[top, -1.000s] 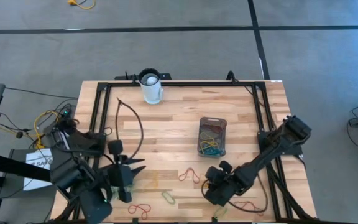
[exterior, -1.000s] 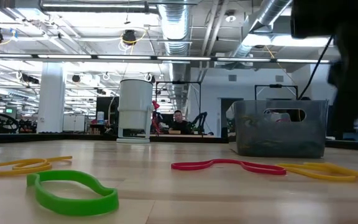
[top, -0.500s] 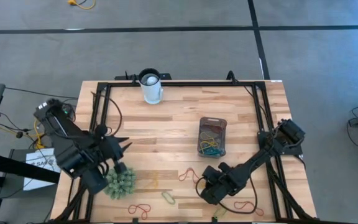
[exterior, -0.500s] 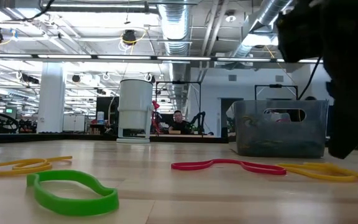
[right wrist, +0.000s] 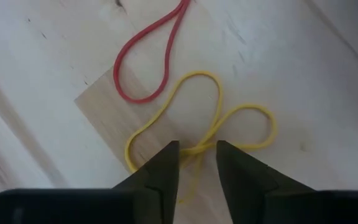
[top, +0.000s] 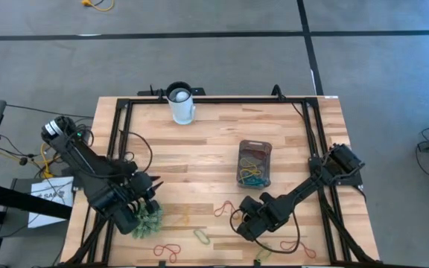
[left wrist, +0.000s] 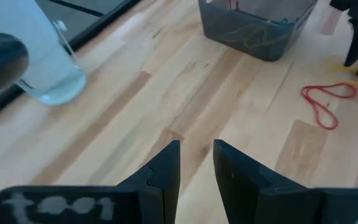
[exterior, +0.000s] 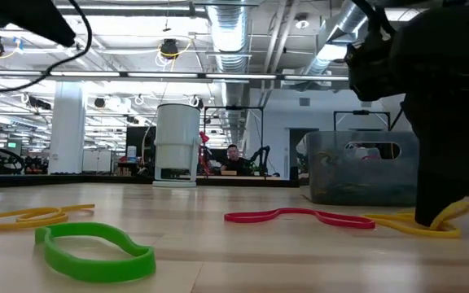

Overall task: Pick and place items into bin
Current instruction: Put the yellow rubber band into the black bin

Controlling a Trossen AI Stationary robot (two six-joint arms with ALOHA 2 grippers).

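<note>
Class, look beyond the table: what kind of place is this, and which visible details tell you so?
Probably a large robotics lab or workshop: exposed ceiling ducts and strip lights overhead, other equipment frames behind the bin, and a person seated far back.

Two dark, jointed arms trail black cables; the left gripper [left wrist: 196, 163] and right gripper [right wrist: 197, 163] have flat black fingers.

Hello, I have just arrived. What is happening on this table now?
The robot is collecting loose rubber loops into the clear bin, which already holds several. The right gripper is down at the table's near edge, its fingers set narrowly around a yellow loop beside a red loop, not yet lifted. The left gripper waits near the green spiky ball, holding nothing. More loops lie scattered, and a white cup stands at the far edge.
</note>
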